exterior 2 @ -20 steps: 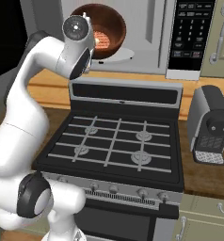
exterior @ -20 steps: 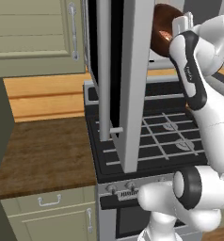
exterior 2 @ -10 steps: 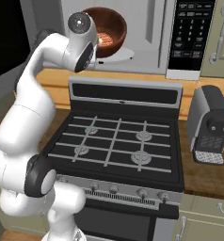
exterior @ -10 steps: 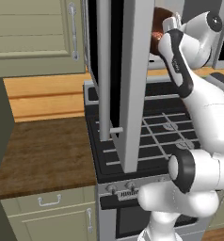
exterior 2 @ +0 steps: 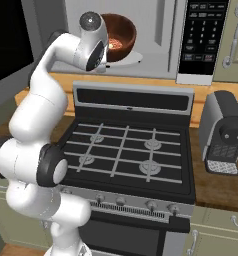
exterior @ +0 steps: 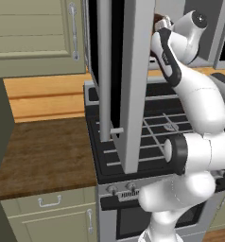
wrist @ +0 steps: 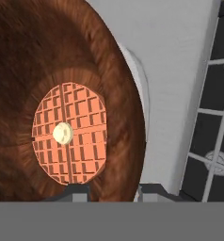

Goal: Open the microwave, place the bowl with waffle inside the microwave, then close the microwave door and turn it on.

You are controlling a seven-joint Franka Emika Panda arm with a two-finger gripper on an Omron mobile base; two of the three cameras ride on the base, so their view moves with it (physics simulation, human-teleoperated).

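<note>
The microwave (exterior 2: 161,30) stands open above the stove, with its light grey cavity showing. Its door (exterior: 133,85) is swung wide out over the stove and seen edge-on, the bar handle (exterior: 104,71) facing left. The dark reddish-brown bowl with waffle (exterior 2: 122,34) is inside the cavity, over the white turntable (exterior 2: 133,58). In the hand view the orange waffle (wrist: 69,134) lies flat in the bowl (wrist: 48,56). My gripper (wrist: 111,190) is shut on the bowl's near rim, one fingertip on each side of it. The wrist (exterior: 164,28) reaches in past the door's edge.
A black gas stove (exterior 2: 126,150) with grates lies directly under the arm. A grey coffee machine (exterior 2: 223,132) stands on the wooden counter to the right. The microwave's keypad (exterior 2: 198,37) is right of the cavity. A wooden counter (exterior: 43,151) and beige cabinets (exterior: 34,38) are on the left.
The arm has carried the bowl further right and deeper into the microwave cavity, over the turntable. The gripper stayed shut on the rim and the door has not moved.
</note>
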